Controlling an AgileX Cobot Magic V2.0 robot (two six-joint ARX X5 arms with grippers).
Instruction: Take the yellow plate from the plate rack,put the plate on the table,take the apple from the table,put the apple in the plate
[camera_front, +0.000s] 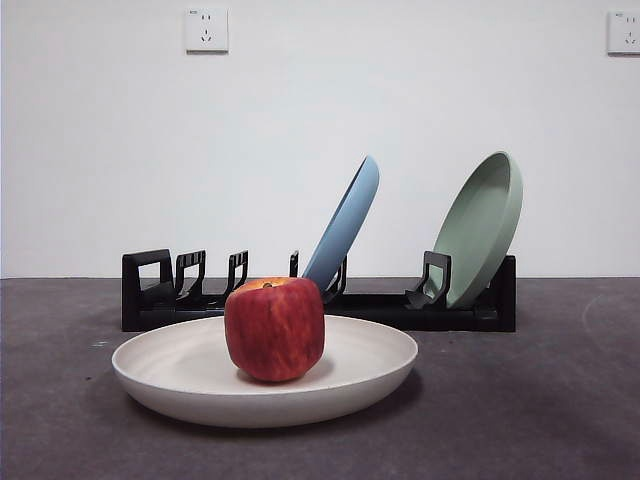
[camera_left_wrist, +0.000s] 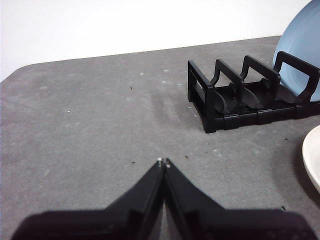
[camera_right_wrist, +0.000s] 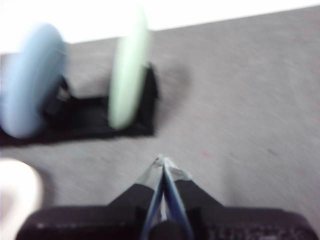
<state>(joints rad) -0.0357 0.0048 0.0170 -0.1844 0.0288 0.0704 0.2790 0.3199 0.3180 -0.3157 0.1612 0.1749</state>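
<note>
The cream yellow plate (camera_front: 190, 375) lies flat on the dark grey table (camera_front: 540, 400) in front of the black plate rack (camera_front: 470, 312). The dark red apple (camera_front: 274, 329) stands upright in the middle of the plate. Neither arm shows in the front view. My left gripper (camera_left_wrist: 163, 162) is shut and empty above bare table, apart from the rack's looped end (camera_left_wrist: 215, 95), with the plate's rim (camera_left_wrist: 312, 160) at the picture's edge. My right gripper (camera_right_wrist: 163, 160) is shut and empty; its view is blurred and shows the rack's other end (camera_right_wrist: 95, 120).
A light blue plate (camera_front: 345, 225) leans in the rack's middle slots and a sage green plate (camera_front: 485, 225) leans at its right end. A white wall with two sockets (camera_front: 206, 30) stands behind the table.
</note>
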